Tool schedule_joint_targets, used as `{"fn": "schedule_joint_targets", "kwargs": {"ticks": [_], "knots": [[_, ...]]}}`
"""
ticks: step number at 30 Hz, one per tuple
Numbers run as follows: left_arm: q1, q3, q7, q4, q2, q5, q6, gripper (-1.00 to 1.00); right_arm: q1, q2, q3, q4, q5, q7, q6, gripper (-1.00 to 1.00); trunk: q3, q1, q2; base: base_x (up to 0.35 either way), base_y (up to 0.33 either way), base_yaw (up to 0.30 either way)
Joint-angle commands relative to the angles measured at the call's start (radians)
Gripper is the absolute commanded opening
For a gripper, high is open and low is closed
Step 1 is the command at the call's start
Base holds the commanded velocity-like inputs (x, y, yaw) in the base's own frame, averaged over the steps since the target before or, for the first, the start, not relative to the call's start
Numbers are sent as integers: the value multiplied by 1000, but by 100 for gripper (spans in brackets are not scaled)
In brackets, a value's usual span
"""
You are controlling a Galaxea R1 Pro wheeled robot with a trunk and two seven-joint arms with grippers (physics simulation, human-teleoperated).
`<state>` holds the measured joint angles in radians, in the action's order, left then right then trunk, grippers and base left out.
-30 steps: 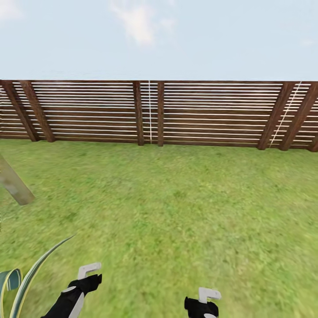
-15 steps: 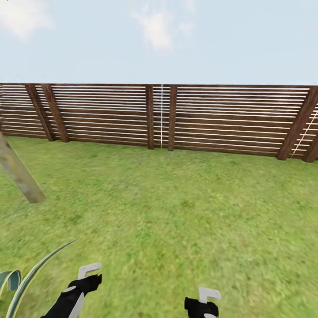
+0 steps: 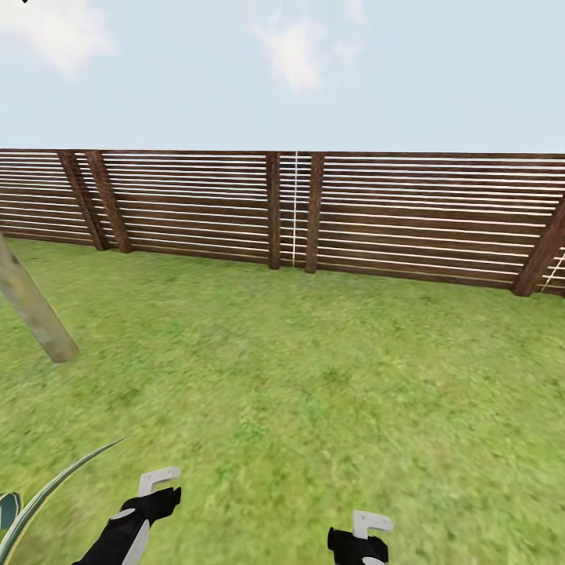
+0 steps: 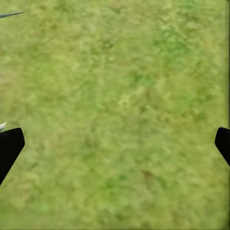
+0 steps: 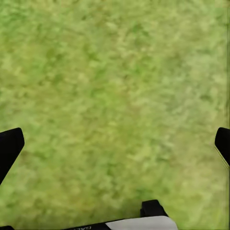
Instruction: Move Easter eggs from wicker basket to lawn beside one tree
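I'm looking out over the lawn [image 3: 329,377] toward the fence [image 3: 392,220], dark brown slats running across the whole back of the garden under a pale sky with a few clouds. No eggs or basket in front of me here, just grass. A pale grey-beige tree trunk [image 3: 31,310] leans in at the left edge of the head view, its foot planted in the grass well short of the fence; crown is cut off by the frame. A long thin green leaf [image 3: 55,490] arcs in from the lower left corner, just beside my left arm.

Left gripper [image 3: 161,485] sits low in the head view, black body with a white finger [image 3: 157,476] hooked up top. In the left wrist view I see its two dark fingertips at opposite edges with bare grass [image 4: 120,115] between them, so it's spread wide and holding nothing. A sliver of that leaf [image 4: 9,15] pokes into a corner there.

Right gripper [image 3: 362,532] is also low, near the bottom edge, white finger [image 3: 370,522] showing. Right wrist view: dark fingertips far apart at both edges, only grass [image 5: 115,96] between, so wide and empty too. A bit of black-and-white robot part [image 5: 148,218] shows at the edge nearest the camera; can't tell which part.

Both grippers hang above the grass, not touching it as far as I can see.
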<state>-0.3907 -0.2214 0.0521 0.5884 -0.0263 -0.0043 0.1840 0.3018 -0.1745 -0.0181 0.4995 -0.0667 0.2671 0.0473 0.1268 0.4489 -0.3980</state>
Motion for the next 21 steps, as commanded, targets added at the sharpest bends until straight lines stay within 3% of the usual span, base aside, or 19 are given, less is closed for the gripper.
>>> {"fn": "schedule_joint_targets", "kwargs": {"ticks": [1,8,21], "knots": [[0,-1,2,2,0,0,6,100,0,0,-2,2,-7,4,5,100,2,1,-2,282,-213,78],[0,-1,2,2,0,0,6,100,0,0,-3,2,-7,4,5,100,2,1,-2,291,-171,143],[0,-1,3,2,1,0,6,100,0,0,-3,2,-7,4,5,100,2,1,-2,307,-117,278]]}}
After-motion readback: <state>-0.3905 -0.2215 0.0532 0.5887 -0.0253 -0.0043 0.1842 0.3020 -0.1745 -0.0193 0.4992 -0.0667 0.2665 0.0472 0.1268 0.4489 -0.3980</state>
